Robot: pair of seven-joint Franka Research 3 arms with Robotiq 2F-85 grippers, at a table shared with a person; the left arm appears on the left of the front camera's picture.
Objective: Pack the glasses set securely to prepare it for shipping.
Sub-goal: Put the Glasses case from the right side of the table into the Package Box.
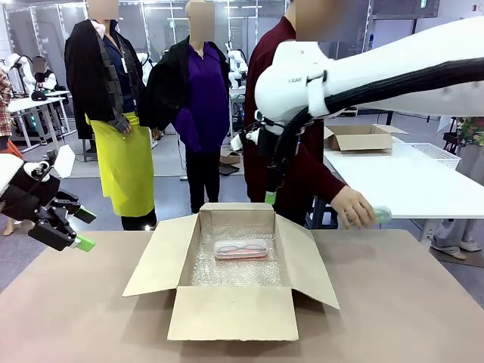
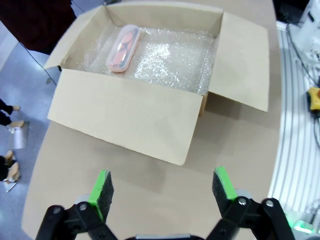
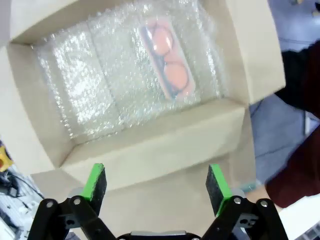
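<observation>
Green-padded and spread wide with nothing between its fingers, the robot's left hand (image 1: 83, 229) hovers over the tabletop's (image 1: 76, 302) left side. At the middle, an open cardboard box (image 1: 231, 314) (lined with bubble wrap (image 1: 234, 274)) holds the pink case (image 1: 240, 249), lying flat near its far wall. The right hand (image 3: 156, 181), likewise open and empty, hangs above that wall. Farther right, a person's hand (image 1: 354, 206) grips the mint-green case (image 1: 383, 215) at the tabletop's far side.

Open cardboard box (image 1: 231, 314), bubble wrap (image 1: 234, 274), brown table (image 1: 401, 302)
</observation>
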